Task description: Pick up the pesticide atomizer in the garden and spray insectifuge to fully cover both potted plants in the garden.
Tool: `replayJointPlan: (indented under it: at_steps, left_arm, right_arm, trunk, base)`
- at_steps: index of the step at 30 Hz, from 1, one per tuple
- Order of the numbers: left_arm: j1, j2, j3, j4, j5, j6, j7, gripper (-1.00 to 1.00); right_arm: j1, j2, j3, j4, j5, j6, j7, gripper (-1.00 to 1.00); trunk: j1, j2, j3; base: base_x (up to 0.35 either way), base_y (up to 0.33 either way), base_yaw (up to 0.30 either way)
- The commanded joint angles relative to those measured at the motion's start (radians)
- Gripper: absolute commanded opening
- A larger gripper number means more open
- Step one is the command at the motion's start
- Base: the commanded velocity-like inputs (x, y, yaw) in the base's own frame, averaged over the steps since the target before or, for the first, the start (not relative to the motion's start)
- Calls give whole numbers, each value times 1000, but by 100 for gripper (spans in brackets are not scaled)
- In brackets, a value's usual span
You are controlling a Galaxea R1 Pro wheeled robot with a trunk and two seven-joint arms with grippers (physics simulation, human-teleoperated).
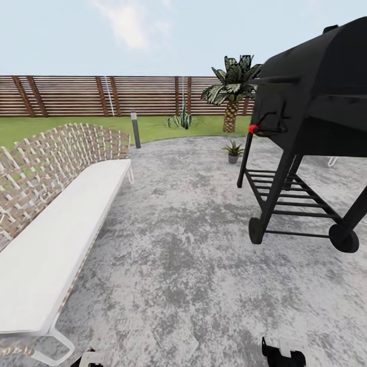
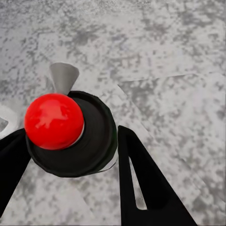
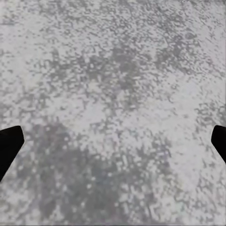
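My left gripper (image 2: pixel 70 155) is clamped on the pesticide atomizer (image 2: pixel 70 136), which I judge light, rigid and slick, best held round its black collar under the red knob; my right gripper (image 3: pixel 113 143) hangs spread over the mottled patio (image 1: pixel 183 244), one potted plant (image 1: pixel 233 151) far ahead beside the grill (image 1: pixel 306 112).
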Motion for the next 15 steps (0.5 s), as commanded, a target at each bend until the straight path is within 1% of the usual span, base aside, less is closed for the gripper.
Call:
replayJointPlan:
  at_steps: [1, 9, 13, 15]
  left_arm:
    - [-1, 0, 1, 1, -3, -3, 1, -100]
    - [-1, 0, 1, 1, -3, -3, 1, -100]
    - [-1, 0, 1, 1, -3, -2, 1, -100]
    - [-1, 0, 1, 1, -3, -2, 1, -100]
  right_arm:
    - [-1, 0, -7, 1, 9, -3, -3, 100]
    - [-1, 2, -6, 0, 9, -3, -2, 100]
    - [-1, 2, -6, 1, 9, -3, -2, 100]
    - [-1, 2, -6, 0, 9, -3, -2, 100]
  trunk:
    - [0, 0, -1]
    - [0, 0, -1]
    - [0, 0, -1]
    - [0, 0, -1]
  base:
    - [339, 0, 0]
    - [339, 0, 6]
    - [339, 0, 178]
    - [339, 0, 86]
